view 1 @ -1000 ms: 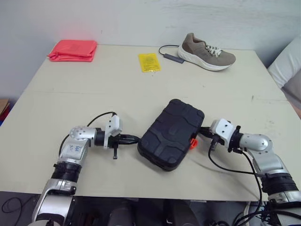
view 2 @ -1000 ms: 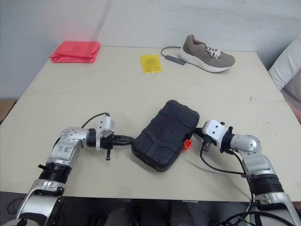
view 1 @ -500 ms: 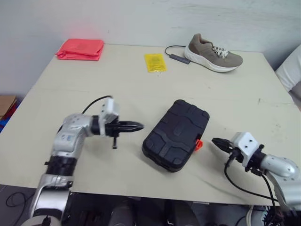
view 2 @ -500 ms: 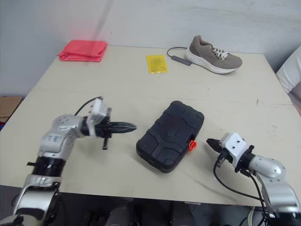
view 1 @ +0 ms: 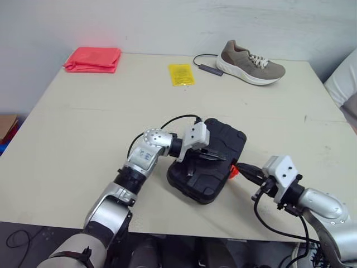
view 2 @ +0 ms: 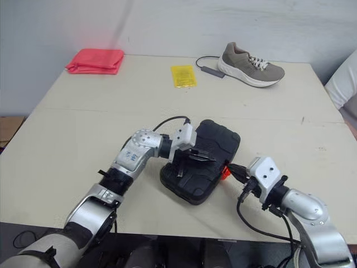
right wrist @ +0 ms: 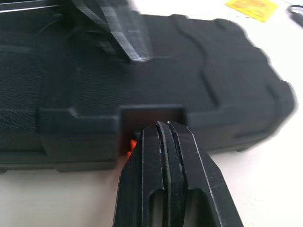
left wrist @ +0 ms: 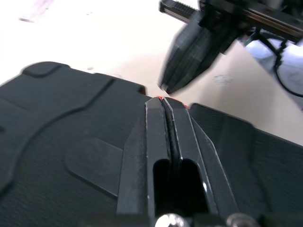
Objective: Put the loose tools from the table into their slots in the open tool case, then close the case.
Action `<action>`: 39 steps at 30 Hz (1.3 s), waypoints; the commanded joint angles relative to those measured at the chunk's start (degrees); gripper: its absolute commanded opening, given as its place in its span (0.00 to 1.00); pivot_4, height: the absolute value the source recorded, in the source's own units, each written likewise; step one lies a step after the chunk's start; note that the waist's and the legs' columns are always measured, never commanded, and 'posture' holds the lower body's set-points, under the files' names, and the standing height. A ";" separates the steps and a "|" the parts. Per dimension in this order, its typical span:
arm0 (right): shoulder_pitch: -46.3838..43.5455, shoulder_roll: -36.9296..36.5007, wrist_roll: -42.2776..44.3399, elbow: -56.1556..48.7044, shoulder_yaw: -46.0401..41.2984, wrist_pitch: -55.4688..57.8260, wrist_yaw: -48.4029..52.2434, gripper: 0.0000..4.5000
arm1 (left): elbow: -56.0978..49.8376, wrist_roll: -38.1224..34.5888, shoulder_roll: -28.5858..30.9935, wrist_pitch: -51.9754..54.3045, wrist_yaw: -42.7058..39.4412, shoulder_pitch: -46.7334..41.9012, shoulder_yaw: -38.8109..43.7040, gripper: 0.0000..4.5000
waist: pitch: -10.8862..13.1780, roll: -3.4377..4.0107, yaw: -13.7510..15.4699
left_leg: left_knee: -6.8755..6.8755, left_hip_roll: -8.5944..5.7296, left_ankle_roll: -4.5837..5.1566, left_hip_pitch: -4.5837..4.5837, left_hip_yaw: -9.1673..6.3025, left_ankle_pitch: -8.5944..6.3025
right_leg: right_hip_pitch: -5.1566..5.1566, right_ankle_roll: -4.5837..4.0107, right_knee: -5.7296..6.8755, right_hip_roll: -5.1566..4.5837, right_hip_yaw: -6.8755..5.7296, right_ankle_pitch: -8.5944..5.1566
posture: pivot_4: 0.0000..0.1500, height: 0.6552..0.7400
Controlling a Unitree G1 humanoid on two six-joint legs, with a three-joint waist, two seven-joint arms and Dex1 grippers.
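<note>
The black tool case point(view 1: 195, 173) lies closed on the middle of the table, lid up. My left gripper point(view 1: 221, 158) lies low over the lid, shut and holding nothing, its tips near the case's right edge point(left wrist: 164, 101). A small orange latch point(view 1: 232, 170) shows on that edge. My right gripper point(view 1: 240, 167) is shut and empty, its tips point(right wrist: 165, 126) right at the latch recess, with the orange latch point(right wrist: 131, 146) beside them. I cannot tell whether they touch it. No loose tools lie in sight.
A brown shoe point(view 1: 249, 61) and a dark cable point(view 1: 207, 68) lie at the back right. A yellow packet point(view 1: 179, 73) sits at the back middle and a folded red cloth point(view 1: 92, 58) at the back left. The table's front edge point(view 1: 167, 223) runs close below the case.
My left gripper has swung from the left of the case to over its lid. My right gripper has moved back in to the orange latch. The camera has shifted slightly.
</note>
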 commanded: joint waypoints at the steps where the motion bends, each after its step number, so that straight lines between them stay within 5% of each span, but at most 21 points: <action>1: -0.21 0.24 -1.88 1.49 0.90 -1.36 -0.09 0.01 | 3.26 3.95 0.29 -1.46 2.05 0.52 -1.84 0.00 | -0.01 0.00 0.00 | 0.00 0.01 0.01 0.01 -0.02 0.00 | 0.03 0.00 -0.01 -0.01 -0.02 0.00 | 1.00 1.00; 14: 9.06 0.80 0.47 5.24 -3.28 -5.23 2.95 0.01 | 2.81 5.82 2.07 -1.49 2.83 3.27 -2.97 0.00 | -0.46 0.14 -0.11 | 0.00 0.05 0.08 0.15 -0.21 -0.03 | 0.31 0.00 -0.10 -0.06 -0.18 0.00 | 1.00 1.00; 22: 1.28 3.58 -3.48 14.22 2.00 -6.09 2.19 0.01 | 3.01 6.61 2.78 -1.46 3.34 3.49 -3.61 0.00 | -0.67 0.29 -0.24 | 0.00 0.06 0.08 0.18 -0.21 -0.04 | 0.32 -0.02 -0.10 -0.06 -0.18 -0.01 | 1.00 1.00; 39: -6.80 9.70 5.97 12.02 0.40 -3.86 6.98 0.01 | 6.15 9.53 2.09 0.57 1.90 2.29 -6.67 0.00 | -0.76 0.44 -0.45 | -0.04 0.10 0.07 0.21 -0.20 -0.03 | 0.29 -0.04 -0.06 -0.04 -0.13 -0.02 | 1.00 1.00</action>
